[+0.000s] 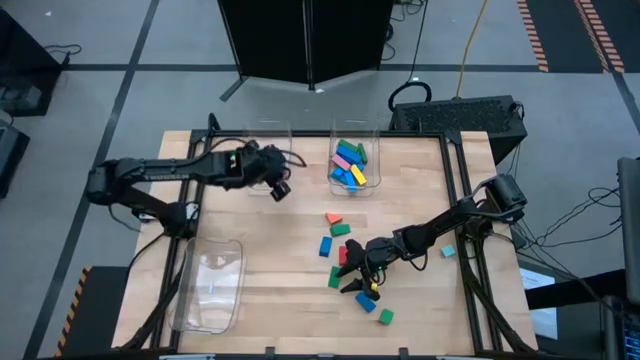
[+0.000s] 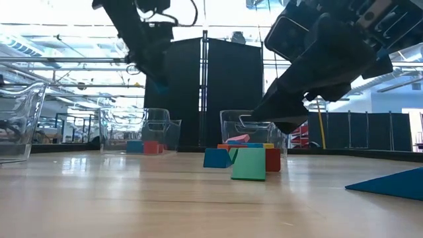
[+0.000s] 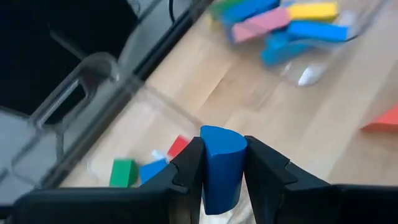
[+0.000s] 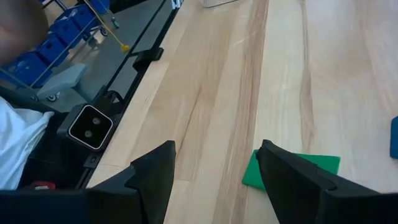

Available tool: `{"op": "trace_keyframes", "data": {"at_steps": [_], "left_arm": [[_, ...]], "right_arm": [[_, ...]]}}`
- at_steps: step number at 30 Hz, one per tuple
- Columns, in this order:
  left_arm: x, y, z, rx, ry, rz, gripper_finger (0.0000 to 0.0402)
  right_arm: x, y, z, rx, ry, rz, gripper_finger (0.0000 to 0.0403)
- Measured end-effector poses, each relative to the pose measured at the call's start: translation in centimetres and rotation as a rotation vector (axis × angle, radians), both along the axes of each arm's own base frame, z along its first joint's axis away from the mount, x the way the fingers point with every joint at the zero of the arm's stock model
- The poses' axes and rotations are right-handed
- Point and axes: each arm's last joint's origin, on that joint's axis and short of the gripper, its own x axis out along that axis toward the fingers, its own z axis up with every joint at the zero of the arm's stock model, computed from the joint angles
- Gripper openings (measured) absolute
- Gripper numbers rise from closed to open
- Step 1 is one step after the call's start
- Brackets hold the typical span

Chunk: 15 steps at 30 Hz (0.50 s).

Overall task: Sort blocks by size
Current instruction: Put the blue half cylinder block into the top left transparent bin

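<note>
No text, label, brand, number or sign can be read in any of the views. No lettering is seen on the blocks, and no marking is shown on the clear bins or on the wooden table. The dark equipment beyond the table's far edge is seen without legible writing, and no readable signage is shown in the room behind.

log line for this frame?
left gripper: shut on blue block, over small-block bin | right gripper: open, above green block
</note>
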Motion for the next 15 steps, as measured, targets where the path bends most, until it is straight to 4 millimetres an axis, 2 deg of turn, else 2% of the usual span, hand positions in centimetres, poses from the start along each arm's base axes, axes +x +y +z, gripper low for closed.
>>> {"op": "trace_keyframes", "data": {"at_steps": [9, 15], "left_arm": [[-2.8, 5.6, -1.4, -0.185, 0.011, 0.125, 0.0091], [-4.6, 8.4, -2.5, -0.294, 0.044, 0.215, 0.0091]], "right_arm": [[-0.1, 0.0, -0.1, -0.005, 0.014, 0.001, 0.0222], [-0.1, 0.0, -0.1, -0.006, 0.015, 0.001, 0.0222]]}}
